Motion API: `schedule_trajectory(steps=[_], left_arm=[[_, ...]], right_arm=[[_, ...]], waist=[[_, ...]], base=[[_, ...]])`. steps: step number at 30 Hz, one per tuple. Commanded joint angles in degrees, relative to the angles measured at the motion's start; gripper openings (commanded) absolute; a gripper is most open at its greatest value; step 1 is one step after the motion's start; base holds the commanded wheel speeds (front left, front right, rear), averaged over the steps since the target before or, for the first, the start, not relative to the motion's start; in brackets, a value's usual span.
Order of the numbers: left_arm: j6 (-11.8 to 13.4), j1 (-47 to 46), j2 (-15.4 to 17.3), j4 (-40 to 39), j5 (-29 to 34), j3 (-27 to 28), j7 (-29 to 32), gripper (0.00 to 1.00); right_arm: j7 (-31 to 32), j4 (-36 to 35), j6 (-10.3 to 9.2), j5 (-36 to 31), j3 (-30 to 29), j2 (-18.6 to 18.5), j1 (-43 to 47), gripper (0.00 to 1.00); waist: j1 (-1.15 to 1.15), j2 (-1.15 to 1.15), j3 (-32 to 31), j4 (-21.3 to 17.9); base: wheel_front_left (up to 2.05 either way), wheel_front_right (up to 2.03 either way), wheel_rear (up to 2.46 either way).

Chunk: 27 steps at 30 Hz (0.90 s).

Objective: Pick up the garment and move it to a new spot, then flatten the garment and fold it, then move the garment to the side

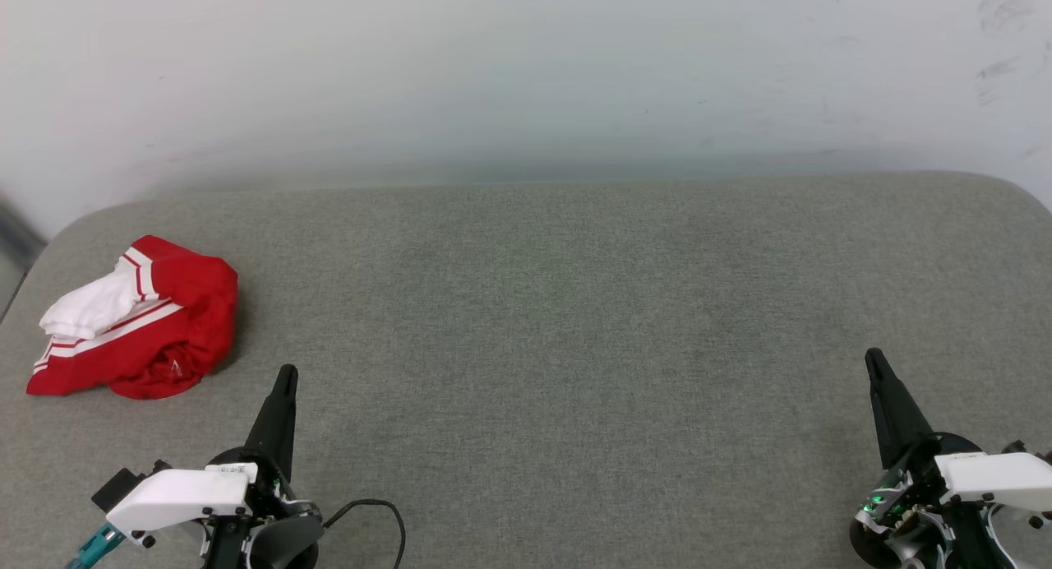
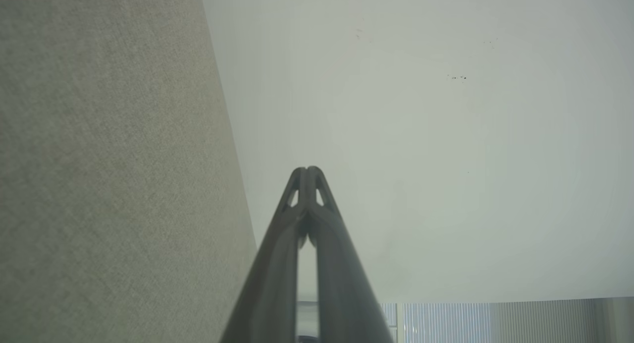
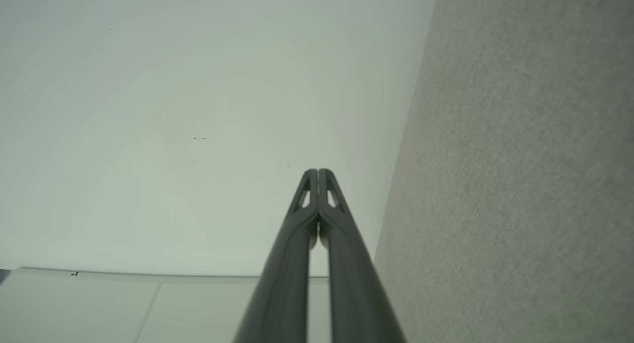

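Note:
The garment (image 1: 144, 322), a red shirt with a white sleeve and striped trim, lies crumpled in a heap at the far left of the grey padded surface (image 1: 542, 306). My left gripper (image 1: 286, 376) is shut and empty at the lower left, its tips a short way right of and below the heap, apart from it. My right gripper (image 1: 873, 359) is shut and empty at the lower right, far from the garment. In the left wrist view the left gripper (image 2: 307, 170) has its fingertips pressed together; in the right wrist view the right gripper (image 3: 317, 172) shows the same.
A pale wall (image 1: 526, 67) rises directly behind the grey surface. The surface's rounded corners sit at the far left and far right. A black cable (image 1: 378, 507) loops beside my left wrist. Both wrist views look along the surface toward the wall.

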Motion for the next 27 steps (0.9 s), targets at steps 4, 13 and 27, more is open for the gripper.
schedule_trajectory(steps=[4, 13, 27], left_arm=[[-0.1, -0.4, 0.0, -0.1, 0.0, 0.2, 0.2, 0.0], [-0.1, -0.4, 0.0, -0.1, 0.0, 0.2, 0.2, 0.0], [-0.1, -0.4, 0.0, -0.1, 0.0, 0.2, 0.2, 0.0]], right_arm=[[0.0, 0.0, 0.0, -0.3, 0.0, 0.2, -0.7, 0.0], [0.0, 0.0, 0.0, -0.3, 0.0, 0.2, -0.7, 0.0], [0.0, 0.0, 0.0, -0.3, 0.0, 0.2, -0.7, 0.0]], waist=[[0.0, 0.0, 0.0, 0.0], [0.0, 0.0, 0.0, 0.0], [0.0, 0.0, 0.0, 0.0]], base=[[0.0, 0.0, 0.0], [0.0, 0.0, 0.0], [0.0, 0.0, 0.0]])
